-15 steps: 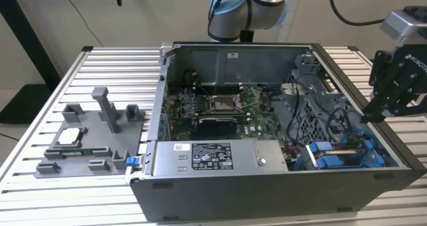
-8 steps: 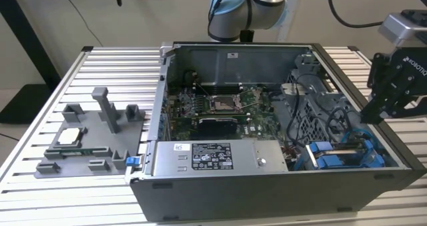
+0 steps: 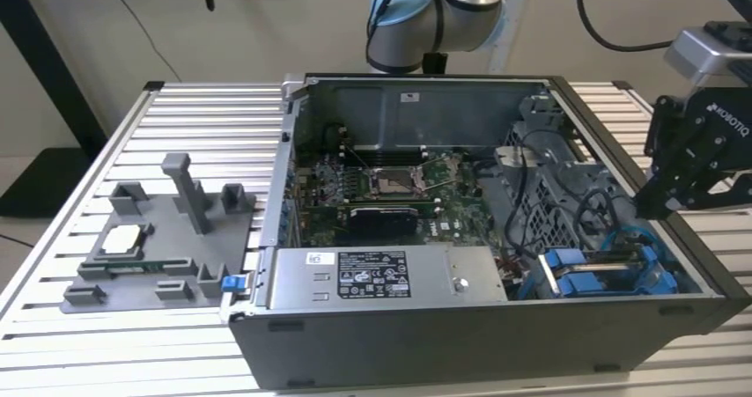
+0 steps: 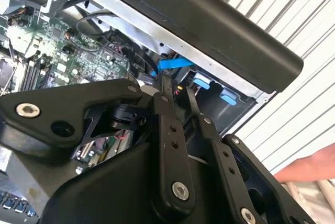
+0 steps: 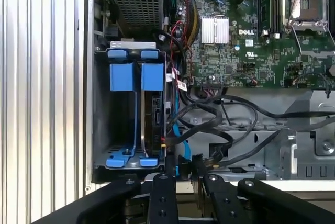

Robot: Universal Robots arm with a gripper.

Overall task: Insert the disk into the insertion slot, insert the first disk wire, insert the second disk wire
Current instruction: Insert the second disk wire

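The disk (image 5: 156,119) stands on edge in the insertion slot (image 5: 100,124) of the drive cage, on the motherboard side, with blue frame tabs (image 5: 153,76) at its end. In the exterior view the disk (image 3: 614,260) sits between blue frames at the case's right front corner. A blue flat wire (image 5: 174,132) and black wires (image 5: 214,124) run next to the disk; I cannot tell if any is plugged in. My gripper (image 5: 183,160) hovers above the cage near the case edge (image 3: 660,202), open by a narrow gap, nothing between its fingers (image 4: 166,109).
The open computer case (image 3: 470,344) lies on a slatted table (image 3: 70,362), with the motherboard (image 3: 388,181) inside and the grey labelled power-supply box (image 3: 376,278) at its front. A grey parts fixture (image 3: 153,238) stands at the exterior view's left. A person's hand (image 4: 309,169) rests beside the case.
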